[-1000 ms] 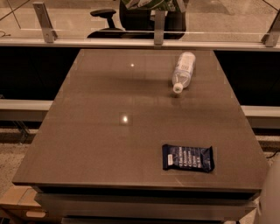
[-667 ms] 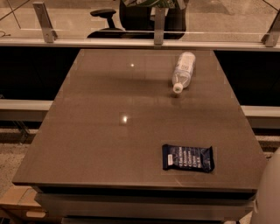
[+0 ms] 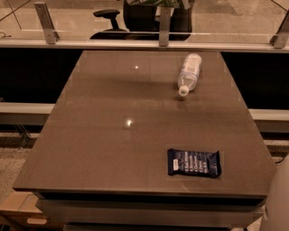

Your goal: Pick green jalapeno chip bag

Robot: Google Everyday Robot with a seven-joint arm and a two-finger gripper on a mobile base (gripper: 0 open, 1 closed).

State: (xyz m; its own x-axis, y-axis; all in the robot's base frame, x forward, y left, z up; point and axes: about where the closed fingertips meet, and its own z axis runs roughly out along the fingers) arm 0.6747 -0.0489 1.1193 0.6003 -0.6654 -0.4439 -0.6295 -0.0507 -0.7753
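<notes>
In front of a glass partition (image 3: 90,27) with an office chair (image 3: 108,13) behind it, a brown table (image 3: 90,149) fills most of the frame. A clear plastic bottle (image 3: 189,72) lies on its side toward the upper right, cap pointing down-frame, and a flat dark blue packet (image 3: 194,163) with white print lies near the lower right edge, well apart from the bottle. Neither has shifted over the last second. The one change is at the lower right corner, where a pale rounded form (image 3: 277,198), probably part of the robot's arm, has pushed further up into the frame than it was a second ago. The gripper is closed. The green jalapeno chip bag is nowhere to be seen on the table or around it. My judgement is that the arm is only beginning to deploy and the pick has not begun. With the target absent, the blue packet is the likeliest wrong grab.
</notes>
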